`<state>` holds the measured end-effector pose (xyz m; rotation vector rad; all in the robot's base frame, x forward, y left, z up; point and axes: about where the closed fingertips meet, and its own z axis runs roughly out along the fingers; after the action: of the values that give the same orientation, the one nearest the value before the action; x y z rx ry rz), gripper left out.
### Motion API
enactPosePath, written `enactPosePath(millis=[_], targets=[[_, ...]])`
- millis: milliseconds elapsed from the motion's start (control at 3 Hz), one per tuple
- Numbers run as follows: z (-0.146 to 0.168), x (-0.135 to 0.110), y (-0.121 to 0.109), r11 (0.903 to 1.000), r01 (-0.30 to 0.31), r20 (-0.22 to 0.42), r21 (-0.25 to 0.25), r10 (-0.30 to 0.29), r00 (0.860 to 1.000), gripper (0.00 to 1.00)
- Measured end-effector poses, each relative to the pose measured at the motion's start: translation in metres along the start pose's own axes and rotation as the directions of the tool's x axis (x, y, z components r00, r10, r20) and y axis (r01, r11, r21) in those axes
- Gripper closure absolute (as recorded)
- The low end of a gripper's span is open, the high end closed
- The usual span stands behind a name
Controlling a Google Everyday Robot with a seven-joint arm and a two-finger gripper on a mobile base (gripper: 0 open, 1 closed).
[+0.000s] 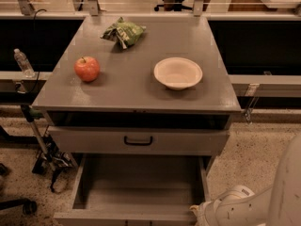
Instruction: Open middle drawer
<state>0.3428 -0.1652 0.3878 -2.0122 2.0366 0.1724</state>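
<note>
One middle drawer (141, 185) pulled out; gripper (199, 213) at its front right corner, grip unclear; green bag (123, 32) print unreadable.

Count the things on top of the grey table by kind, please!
Apple: 1
Bowl: 1
Snack bag: 1
Total: 3
The gripper is down low, at the open drawer's front right corner.

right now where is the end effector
In the camera view the end effector is at the bottom right, by the right front corner of the pulled-out middle drawer, below the closed drawer with the black handle.
</note>
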Motion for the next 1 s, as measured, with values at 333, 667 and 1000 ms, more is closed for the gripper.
enactPosePath(millis=[333,667,1000], targets=[[0.0003,-0.0002,0.0003,1.0,0.0,0.0,-0.001,0.0,1.0,0.58],[0.0006,-0.0005,0.0005,1.0,0.001,0.001,-0.002,-0.001,1.0,0.35],[0.0009,-0.0007,0.0008,1.0,0.001,0.001,-0.003,-0.001,1.0,0.12]])
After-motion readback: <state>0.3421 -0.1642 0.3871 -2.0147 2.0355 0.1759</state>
